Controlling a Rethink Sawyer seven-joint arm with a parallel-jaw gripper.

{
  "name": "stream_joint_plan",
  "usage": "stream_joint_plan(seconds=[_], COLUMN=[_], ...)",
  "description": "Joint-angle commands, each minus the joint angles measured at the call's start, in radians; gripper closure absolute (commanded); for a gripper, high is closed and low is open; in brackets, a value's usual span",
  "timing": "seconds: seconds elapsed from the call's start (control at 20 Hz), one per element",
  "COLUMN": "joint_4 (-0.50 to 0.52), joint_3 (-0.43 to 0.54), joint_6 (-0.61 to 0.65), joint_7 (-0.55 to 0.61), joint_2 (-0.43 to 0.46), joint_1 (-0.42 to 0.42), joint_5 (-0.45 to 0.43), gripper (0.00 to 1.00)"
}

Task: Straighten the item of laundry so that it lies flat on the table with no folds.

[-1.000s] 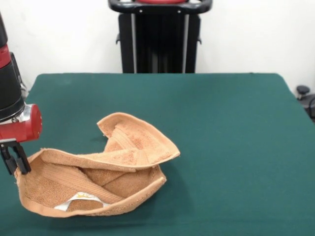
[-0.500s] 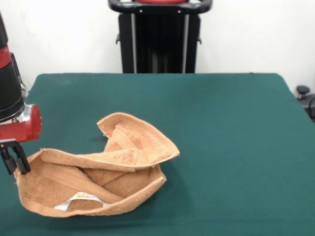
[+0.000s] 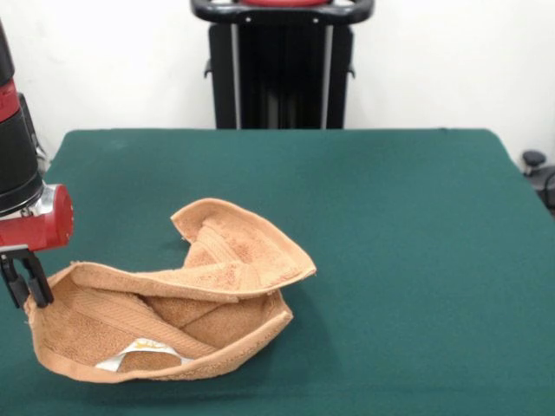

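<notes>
The item of laundry (image 3: 217,260), an orange-tan terry towel, lies crumpled and folded over itself at the near left of the green table (image 3: 408,225). Its rim stands up like an open pouch, and a white label (image 3: 143,354) peeks out at the front. My gripper (image 3: 26,295) hangs at the towel's far-left corner, shut on that corner, which sits slightly raised between the dark fingers (image 3: 39,282). Only the right part of the towel rests on the table.
The table's left edge runs just beside the gripper. A black stand (image 3: 282,65) rises behind the table's far edge. A dark object (image 3: 533,160) sits off the table's right side.
</notes>
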Motion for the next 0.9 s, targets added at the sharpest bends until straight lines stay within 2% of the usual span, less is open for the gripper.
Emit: stream_joint_plan(seconds=[0.05,0.65,0.9], joint_4=[0.067,0.102,0.163], joint_3=[0.064,0.062,0.056], joint_6=[-0.030,-0.052,-0.087], joint_7=[-0.278,-0.245,-0.217], joint_2=[-0.032,-0.046,-0.072], joint_1=[0.047,0.049,0.044], joint_5=[-0.053,-0.054,-0.058], gripper=[1.00,1.00,1.00])
